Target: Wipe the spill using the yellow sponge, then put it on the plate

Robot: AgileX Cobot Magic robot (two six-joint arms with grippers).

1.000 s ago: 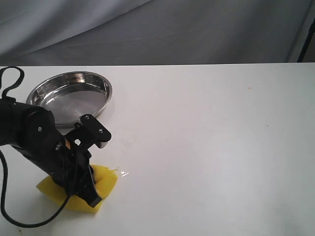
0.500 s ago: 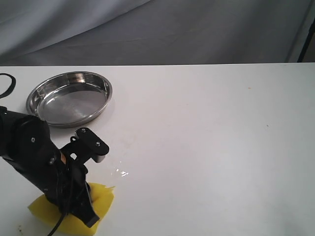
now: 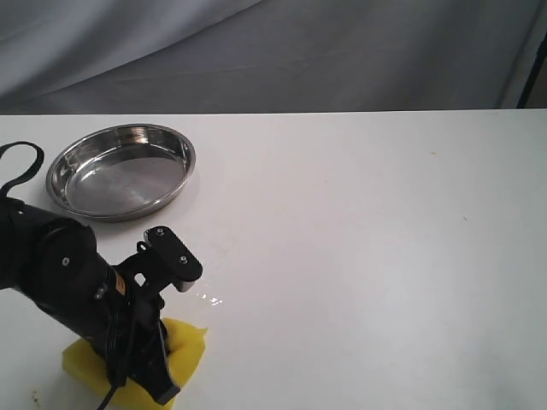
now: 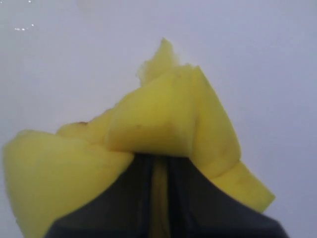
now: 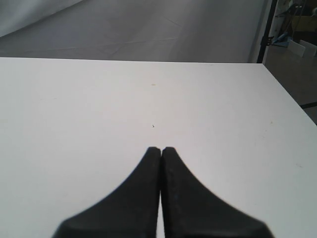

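Note:
The yellow sponge (image 3: 184, 350) lies squeezed and folded on the white table at the front left, pressed down under my left gripper (image 3: 152, 376). In the left wrist view the sponge (image 4: 148, 124) bulges around the jaws, which are shut on it with a thin strip of foam between them. Of the spill only a few glistening wet specks (image 3: 210, 300) show on the table just right of the sponge. The steel plate (image 3: 175, 184) sits empty behind the arm, at the back left. My right gripper (image 5: 161, 148) is shut over bare table, holding nothing; it is outside the exterior view.
A black cable loop (image 3: 19, 162) rises beside the left arm, near the plate's left rim. A grey cloth backdrop (image 3: 273, 51) hangs behind the table's far edge. The table's right edge (image 5: 287, 94) shows in the right wrist view.
My left gripper dragged the sponge toward the table's front left, then came slightly back right. The few wet specks beside the sponge look much the same as before.

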